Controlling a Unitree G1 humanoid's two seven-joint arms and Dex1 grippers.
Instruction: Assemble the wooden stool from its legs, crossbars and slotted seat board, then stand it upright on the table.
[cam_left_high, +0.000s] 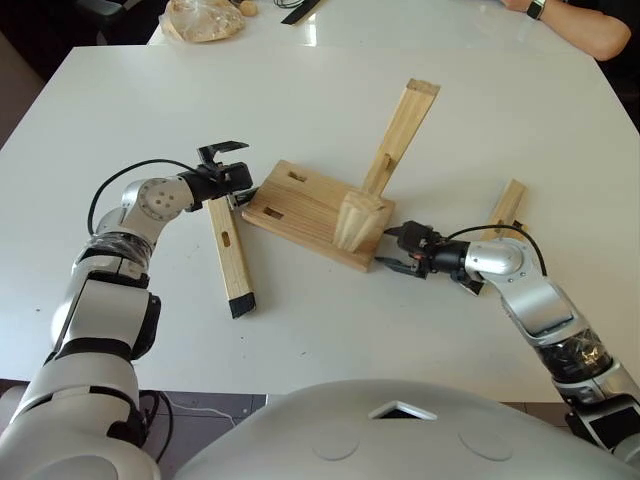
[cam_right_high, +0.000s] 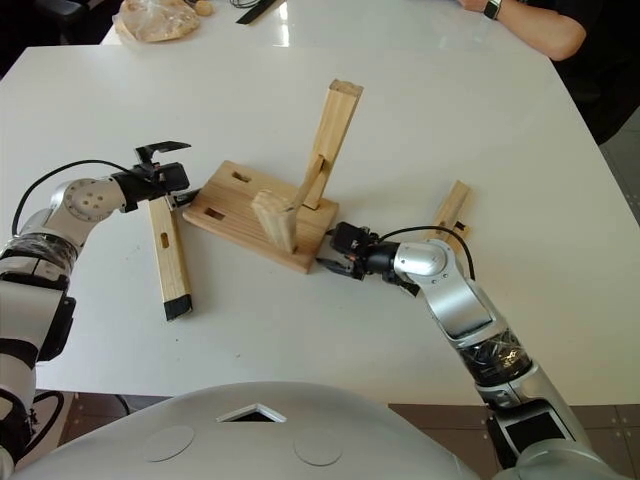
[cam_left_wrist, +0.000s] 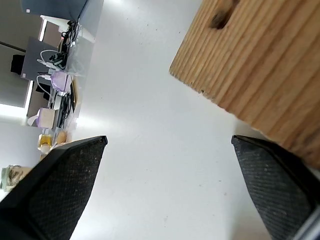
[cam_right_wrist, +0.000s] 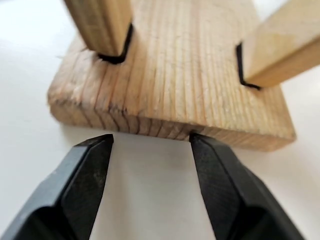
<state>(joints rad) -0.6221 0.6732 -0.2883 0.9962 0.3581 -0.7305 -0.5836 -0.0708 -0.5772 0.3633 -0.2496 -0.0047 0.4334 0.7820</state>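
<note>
Hovering at the board's ends, both grippers empty. Right gripper (cam_right_wrist: 150, 136): fingers apart, tips just short of the near-right end edge of the seat board (cam_left_high: 300, 205), straddling nothing, low to the table (cam_left_high: 120, 110). Board lies flat, long axis running left-to-right and slightly toward the robot. Two legs are already seated at that right end: near leg (cam_left_high: 355, 220) and far leg (cam_left_high: 400, 135), both standing up out of their slots.

Left gripper (cam_left_high: 243, 172): fingers apart, at the board's left corner, holding nothing; whether it touches the wood I can't tell. Two empty slots (cam_left_high: 297, 176) are at this left end.

Key relation: loose leg (cam_left_high: 232, 255) lies flat on the table just beneath and robot-side of the left gripper. Its long axis runs from the board's left end toward the robot, roughly crosswise to the board. Left arm is clearly nearer; right arm is across the board, well apart from it. Another loose piece (cam_left_high: 507, 205) lies behind the right arm.

Judgement: about half assembled. Likely next is the right gripper moving to work on the standing legs.
</note>
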